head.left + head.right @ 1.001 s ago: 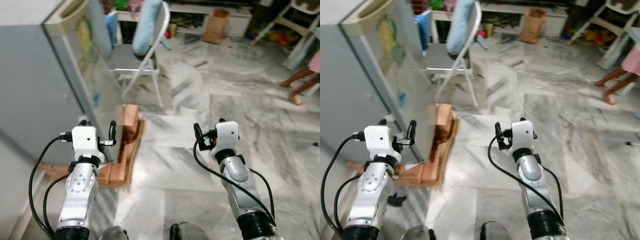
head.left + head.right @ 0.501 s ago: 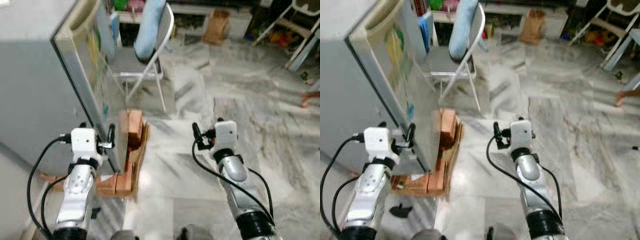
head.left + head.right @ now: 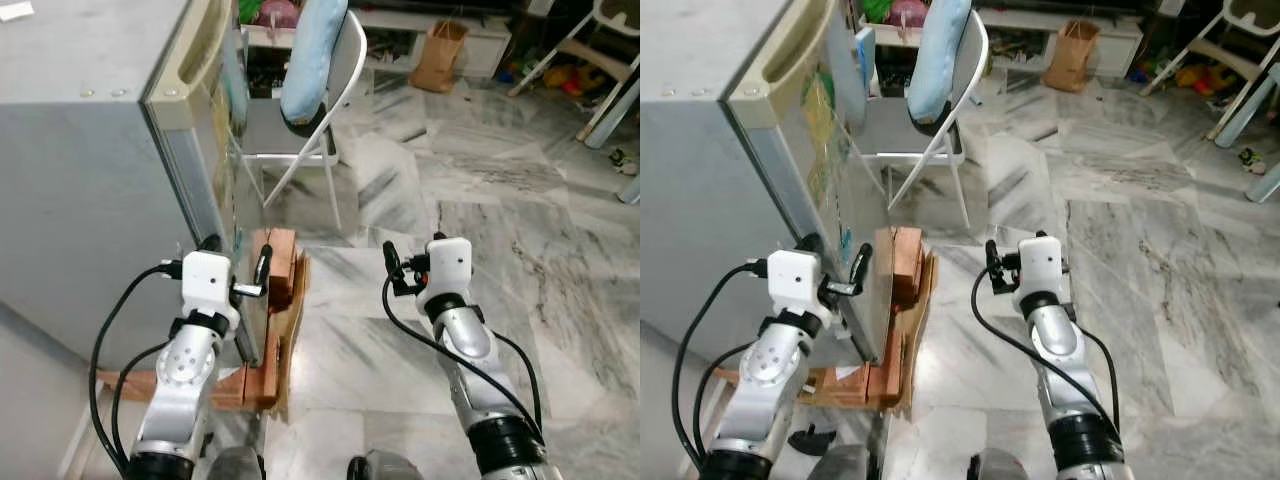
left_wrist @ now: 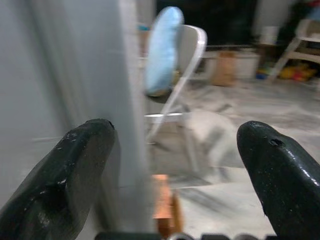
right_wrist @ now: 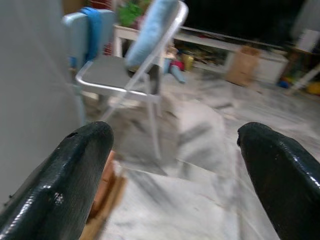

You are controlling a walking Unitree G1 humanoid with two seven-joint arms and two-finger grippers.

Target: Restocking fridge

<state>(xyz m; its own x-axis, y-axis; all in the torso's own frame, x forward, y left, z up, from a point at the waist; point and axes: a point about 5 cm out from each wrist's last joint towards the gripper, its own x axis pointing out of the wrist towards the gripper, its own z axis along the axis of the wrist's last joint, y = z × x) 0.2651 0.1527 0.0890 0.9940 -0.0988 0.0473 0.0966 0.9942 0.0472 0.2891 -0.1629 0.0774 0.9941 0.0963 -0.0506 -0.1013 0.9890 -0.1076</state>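
- While both arms are reaching forward at about the same height, the left gripper (image 3: 236, 268) is sitting right at the lower front corner of the fridge (image 3: 90, 170), its fingers standing apart with the fridge's vertical front edge running between them in the left wrist view.
- Further to the robot's right, the right gripper (image 3: 392, 270) is hovering over bare marble floor (image 3: 520, 230), fingers also spread wide and holding nothing, well apart from the fridge.
- Judging by this, the left arm is the nearer one for opening the fridge: the cabinet is standing to the robot's left and ahead, upright, its long axis vertical, its door face (image 3: 830, 150) turned toward the right and its recessed handle (image 3: 790, 60) lying high near the top edge.
- Just beyond the left gripper, reddish bricks (image 3: 280, 265) and a wooden board are propping the fridge's base.
- Farther off, a folding chair (image 3: 310, 130) with a blue cushion (image 3: 312, 55) is standing just past the fridge door.
- At the far wall, a paper bag (image 3: 440, 55) is resting beside low shelves.
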